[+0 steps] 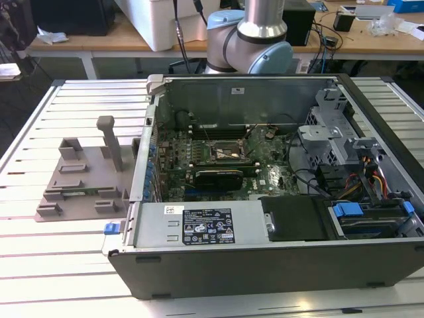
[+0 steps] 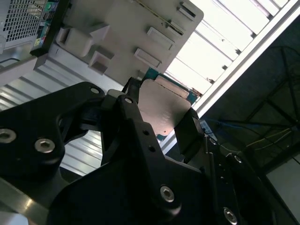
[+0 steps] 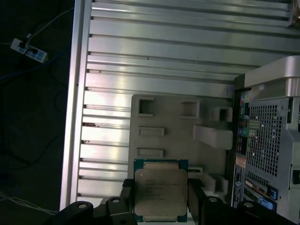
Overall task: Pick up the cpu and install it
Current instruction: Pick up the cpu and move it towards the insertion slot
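First wrist view: gripper (image 3: 161, 199) clamped on the cpu (image 3: 160, 187), its fingers on two opposite edges. It is held over the grey fixture tray (image 3: 168, 117), apparently lifted clear. In the exterior view the tray lies at 9 o'clock of the open PC case (image 1: 238, 99).

Cpu: square, dull silver lid, green rim. Light, rigid, smooth, and the underside is probably delicate, so an edge hold suits.

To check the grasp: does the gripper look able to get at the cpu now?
Yes, it seems so: in both wrist views the cpu is already held between the fingers of the gripper, and nothing stands between them.
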Action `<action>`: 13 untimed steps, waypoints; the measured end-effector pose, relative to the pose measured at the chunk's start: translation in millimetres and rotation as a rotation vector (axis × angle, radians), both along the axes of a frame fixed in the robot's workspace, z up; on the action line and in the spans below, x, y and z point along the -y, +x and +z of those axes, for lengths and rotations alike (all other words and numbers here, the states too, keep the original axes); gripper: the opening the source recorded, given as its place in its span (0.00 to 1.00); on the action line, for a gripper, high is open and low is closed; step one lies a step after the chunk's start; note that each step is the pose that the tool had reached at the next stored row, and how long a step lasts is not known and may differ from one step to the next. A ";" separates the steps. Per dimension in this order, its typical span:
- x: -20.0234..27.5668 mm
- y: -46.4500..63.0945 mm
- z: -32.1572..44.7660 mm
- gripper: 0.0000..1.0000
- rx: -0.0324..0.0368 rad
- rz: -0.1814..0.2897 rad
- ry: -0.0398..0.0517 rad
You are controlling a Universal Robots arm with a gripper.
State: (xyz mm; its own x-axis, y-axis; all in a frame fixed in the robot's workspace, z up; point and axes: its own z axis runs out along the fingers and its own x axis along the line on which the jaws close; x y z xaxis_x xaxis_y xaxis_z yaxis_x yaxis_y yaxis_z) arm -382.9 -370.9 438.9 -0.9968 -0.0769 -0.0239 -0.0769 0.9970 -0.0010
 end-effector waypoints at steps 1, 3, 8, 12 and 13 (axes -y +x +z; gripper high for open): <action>0.0 0.0 1.8 0.55 0.0000 0.000 0.0000; 0.0 0.0 5.7 0.55 -0.0001 0.000 0.0000; 0.0 0.0 13.9 0.55 -0.0001 0.000 0.0000; 0.0 0.0 19.6 0.55 0.0000 0.000 0.0000; 0.0 0.0 22.4 0.55 -0.0001 0.000 0.0000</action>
